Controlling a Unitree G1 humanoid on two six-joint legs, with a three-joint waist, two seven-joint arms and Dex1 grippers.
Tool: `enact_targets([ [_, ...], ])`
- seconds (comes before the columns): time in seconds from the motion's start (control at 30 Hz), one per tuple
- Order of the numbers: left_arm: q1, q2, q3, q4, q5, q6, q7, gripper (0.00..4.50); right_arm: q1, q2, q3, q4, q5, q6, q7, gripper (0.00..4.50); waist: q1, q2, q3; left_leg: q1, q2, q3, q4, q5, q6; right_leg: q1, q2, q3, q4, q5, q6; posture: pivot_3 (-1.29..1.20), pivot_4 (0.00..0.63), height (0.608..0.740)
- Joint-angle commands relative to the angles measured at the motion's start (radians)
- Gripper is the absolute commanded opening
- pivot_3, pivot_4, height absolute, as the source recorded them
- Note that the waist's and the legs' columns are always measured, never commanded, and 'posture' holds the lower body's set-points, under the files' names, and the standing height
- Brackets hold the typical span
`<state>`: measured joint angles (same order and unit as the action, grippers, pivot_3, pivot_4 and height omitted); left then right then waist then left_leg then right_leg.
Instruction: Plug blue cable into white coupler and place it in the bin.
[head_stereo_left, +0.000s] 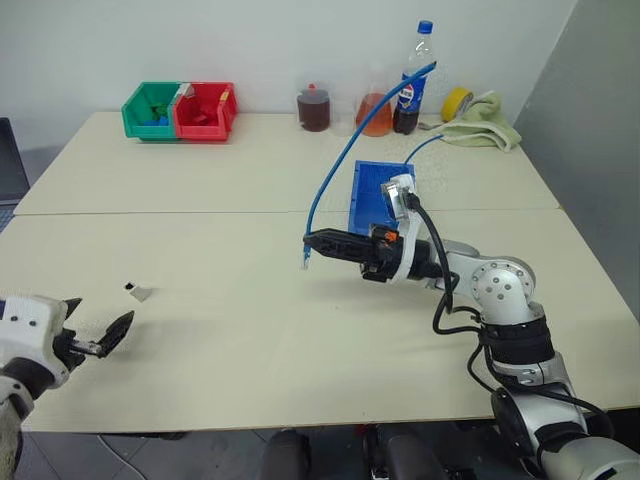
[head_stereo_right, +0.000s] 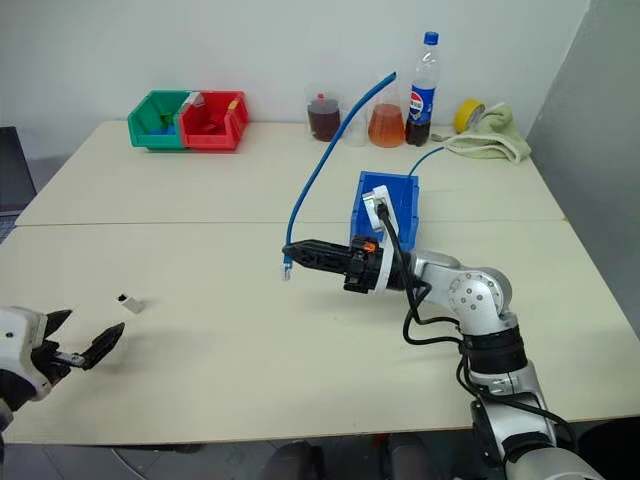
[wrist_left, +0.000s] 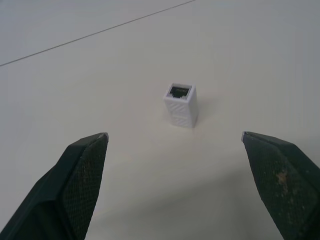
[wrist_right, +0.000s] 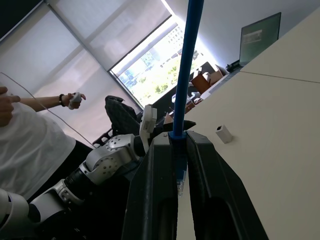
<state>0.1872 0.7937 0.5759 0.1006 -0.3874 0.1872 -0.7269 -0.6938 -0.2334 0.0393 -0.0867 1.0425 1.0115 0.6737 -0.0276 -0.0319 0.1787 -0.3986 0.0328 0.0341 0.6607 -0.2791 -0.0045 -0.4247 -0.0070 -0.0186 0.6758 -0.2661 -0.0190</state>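
Left gripper (head_stereo_left: 100, 340) wide open, empty, near white coupler (head_stereo_left: 139, 292): light, rigid, pinch its flat sides. Right gripper (head_stereo_left: 312, 243) clamps limp blue cable (head_stereo_left: 335, 175).

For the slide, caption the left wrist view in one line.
Open left gripper lines up on the white coupler, which stands apart from both fingers on the bare table, its dark socket facing up.

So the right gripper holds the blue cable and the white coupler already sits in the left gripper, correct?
Not quite. The left wrist view shows the coupler lying on the table, ahead of the open left gripper. The right gripper does hold the cable.
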Motion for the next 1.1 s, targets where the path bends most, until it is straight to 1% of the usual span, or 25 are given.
enact_targets([
  [0.03,-0.066,0.039,-0.045,0.103,0.024,-0.047,-0.072,4.49,-0.007,-0.004,-0.028,-0.054,0.017,0.008,-0.009,0.05,-0.004,0.0,0.0,0.0,0.0,0.0,0.0,0.0,0.0,0.0,0.0,0.0,0.0,0.0,0.0,0.0,0.15,0.74],
  [0.2,-0.187,0.075,-0.097,0.277,0.074,-0.127,-0.114,4.49,0.002,-0.008,-0.042,-0.07,0.02,0.021,-0.027,0.05,-0.004,0.0,0.0,0.0,0.0,0.0,0.0,0.0,0.0,-0.001,-0.001,-0.001,0.003,0.0,0.0,0.0,0.15,0.74],
  [0.5,-0.344,0.07,-0.212,0.438,0.13,-0.2,-0.183,4.49,0.003,-0.019,-0.056,-0.077,0.02,0.031,-0.036,0.05,-0.002,-0.001,0.0,0.0,-0.002,0.0,0.0,0.0,0.0,-0.001,-0.004,-0.003,0.003,0.0,0.0,0.0,0.15,0.74],
  [0.63,-0.397,0.084,-0.24,0.51,0.146,-0.212,-0.203,4.49,0.003,-0.026,-0.064,-0.081,0.02,0.034,-0.043,0.05,-0.002,-0.001,0.0,0.0,-0.002,0.0,0.001,0.0,0.0,-0.001,-0.004,-0.003,0.003,0.0,0.0,0.0,0.15,0.74],
  [0.87,-0.41,0.111,-0.243,0.589,0.155,-0.243,-0.225,4.49,0.018,-0.03,-0.076,-0.1,0.026,0.041,-0.058,0.05,-0.005,-0.001,0.0,0.0,-0.002,0.0,0.001,0.0,0.0,-0.001,-0.004,-0.003,0.004,0.0,0.0,0.0,0.15,0.74],
  [1.1,-0.391,0.123,-0.24,0.581,0.138,-0.226,-0.247,4.49,0.019,-0.03,-0.08,-0.102,0.024,0.042,-0.062,0.05,-0.005,-0.001,-0.001,0.0,-0.002,0.0,0.001,0.0,0.0,-0.001,-0.005,-0.003,0.004,0.001,-0.001,0.0,0.15,0.74],
])
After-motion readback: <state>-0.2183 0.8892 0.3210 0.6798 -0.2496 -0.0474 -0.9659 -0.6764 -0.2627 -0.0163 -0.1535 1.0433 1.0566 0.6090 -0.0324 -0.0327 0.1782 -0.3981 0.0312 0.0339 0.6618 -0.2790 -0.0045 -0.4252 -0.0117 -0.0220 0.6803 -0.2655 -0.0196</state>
